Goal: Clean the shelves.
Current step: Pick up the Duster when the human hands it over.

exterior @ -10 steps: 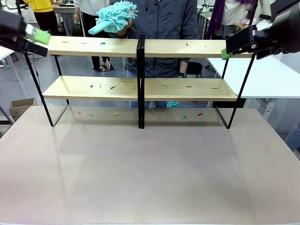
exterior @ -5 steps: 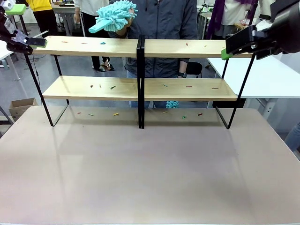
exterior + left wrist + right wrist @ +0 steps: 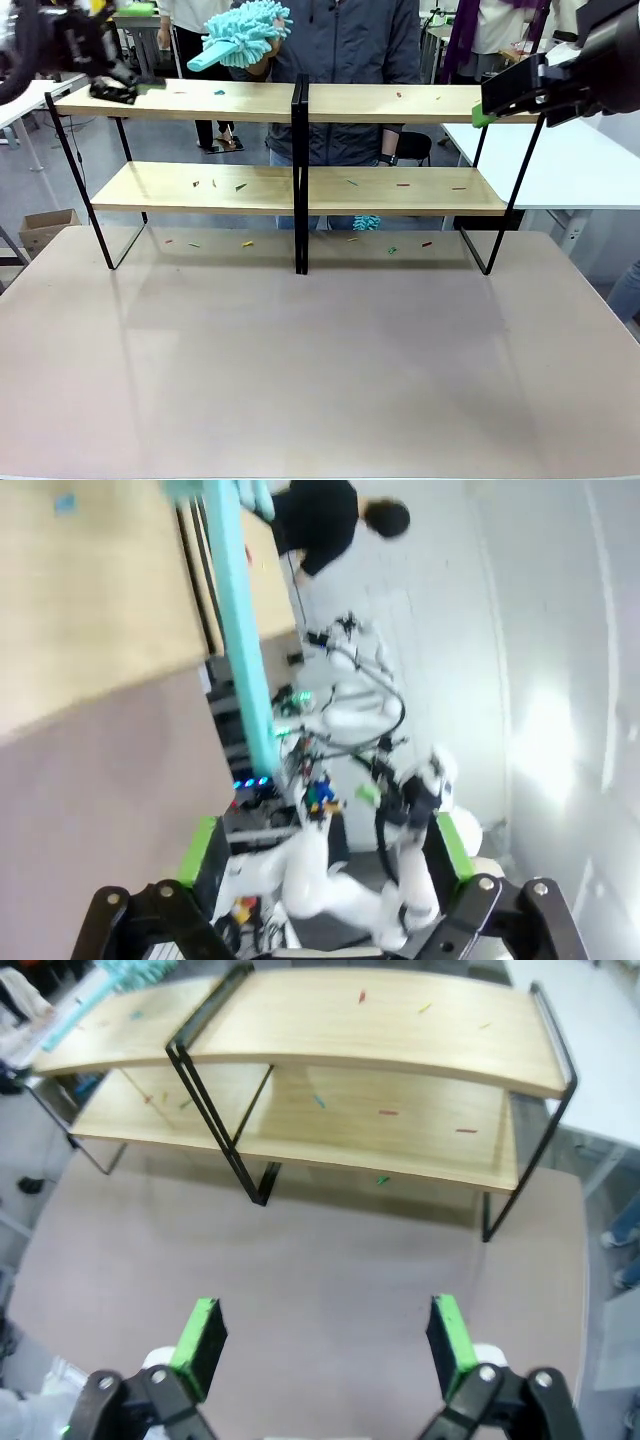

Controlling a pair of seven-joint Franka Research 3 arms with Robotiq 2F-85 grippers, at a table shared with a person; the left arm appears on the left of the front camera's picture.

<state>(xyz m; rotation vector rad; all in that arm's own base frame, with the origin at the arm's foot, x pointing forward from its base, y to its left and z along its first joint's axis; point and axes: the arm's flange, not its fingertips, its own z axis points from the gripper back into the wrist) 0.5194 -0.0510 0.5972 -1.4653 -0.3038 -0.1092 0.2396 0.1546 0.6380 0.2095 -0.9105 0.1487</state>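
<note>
1. Since a second ago, the left tool (image 3: 122,55) has swung from just off the left end of the shelves (image 3: 200,100), a wide two-tier rack of light-wood boards in a thin black metal frame, to above that end of the top board. Its green-padded fingers (image 3: 200,852) stand spread with nothing between them.
2. That move seems aimed at the turquoise fluffy microfibre duster (image 3: 245,35), which a person in a grey jacket (image 3: 350,60) holds above the top board, its flat handle pointing toward the left end. In the left wrist view the handle lies ahead of the spread fingers, well apart from them. A handover looks near, and no wiping has begun.
3. The right tool (image 3: 505,100) has not moved. It hovers at the right end of the top board, pads spread and empty.
4. Small coloured scraps (image 3: 237,186) lie on both boards and on the pinkish-grey surface (image 3: 320,380) beneath the shelves.
5. The central black post (image 3: 298,170) splits each board and would interrupt a long sweep. A second turquoise tuft (image 3: 368,222) shows just under the lower board, behind the shelves.
</note>
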